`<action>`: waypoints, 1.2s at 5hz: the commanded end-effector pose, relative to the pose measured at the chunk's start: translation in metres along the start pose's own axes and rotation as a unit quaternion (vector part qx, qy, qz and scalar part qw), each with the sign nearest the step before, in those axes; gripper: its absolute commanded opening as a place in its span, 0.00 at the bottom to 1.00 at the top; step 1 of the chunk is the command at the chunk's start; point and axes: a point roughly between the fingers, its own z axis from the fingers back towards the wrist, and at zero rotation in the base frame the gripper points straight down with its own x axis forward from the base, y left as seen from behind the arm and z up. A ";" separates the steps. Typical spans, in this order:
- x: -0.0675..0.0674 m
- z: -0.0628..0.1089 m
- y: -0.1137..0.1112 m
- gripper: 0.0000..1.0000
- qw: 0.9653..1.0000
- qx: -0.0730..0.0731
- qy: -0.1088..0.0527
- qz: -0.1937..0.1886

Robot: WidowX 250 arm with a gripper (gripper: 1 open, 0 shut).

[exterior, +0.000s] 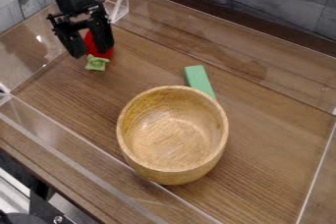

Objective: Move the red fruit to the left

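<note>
Over on the table, the claw (86, 45) is spread wide around the red fruit (97, 44), well apart from the big wooden bowl (172, 135).

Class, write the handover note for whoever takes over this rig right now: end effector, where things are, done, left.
End effector: open, over and around the red fruit; no firm grip visible.
Red fruit: upper left of the picture, partly hidden by the end effector, green leafy base toward the camera.
Other things: wooden bowl nearer the camera; green block behind it.
Done: end effector positioned at the fruit.
Left: the leftward move does not look finished, though one picture cannot settle that.
</note>
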 end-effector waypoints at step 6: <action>0.013 0.035 -0.010 1.00 0.999 0.003 -0.032 0.004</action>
